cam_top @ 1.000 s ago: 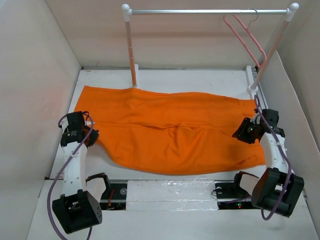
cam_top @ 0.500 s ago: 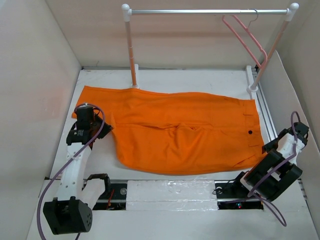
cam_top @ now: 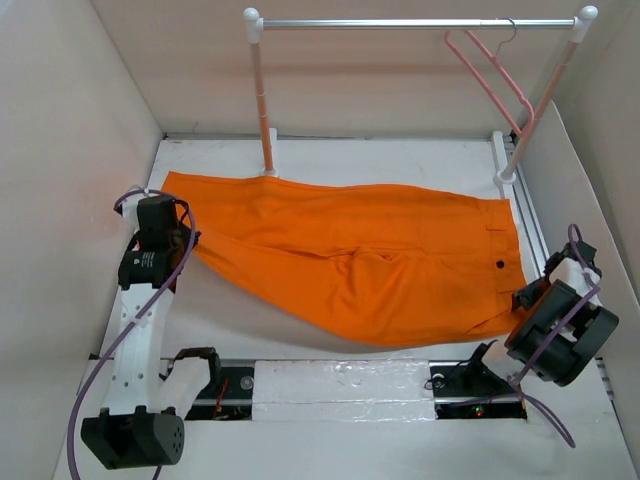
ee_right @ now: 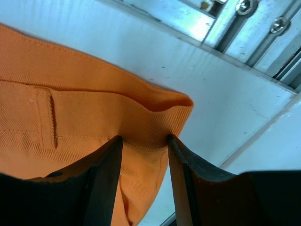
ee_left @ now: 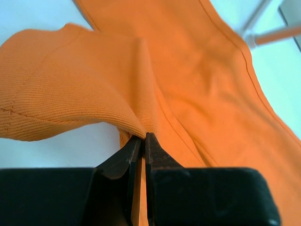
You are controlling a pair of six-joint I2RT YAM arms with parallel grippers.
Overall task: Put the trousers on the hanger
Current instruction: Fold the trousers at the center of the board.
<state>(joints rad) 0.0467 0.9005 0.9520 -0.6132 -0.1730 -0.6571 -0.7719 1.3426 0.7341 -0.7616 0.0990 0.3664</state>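
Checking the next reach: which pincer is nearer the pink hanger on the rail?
Right. The right pincer sits at the waistband corner of the trousers, on the same side as the hanger at the rail's right end. The left pincer pinches the leg end, far across.

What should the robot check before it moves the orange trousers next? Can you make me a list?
1. The left jaws pinch the trousers by a leg edge: ok.
2. The right jaws are closed on the waistband: not ok, they stand apart around its corner.
3. The hanger hangs on the rail: ok.
4. The trousers are on the hanger: not ok, they lie on the table.
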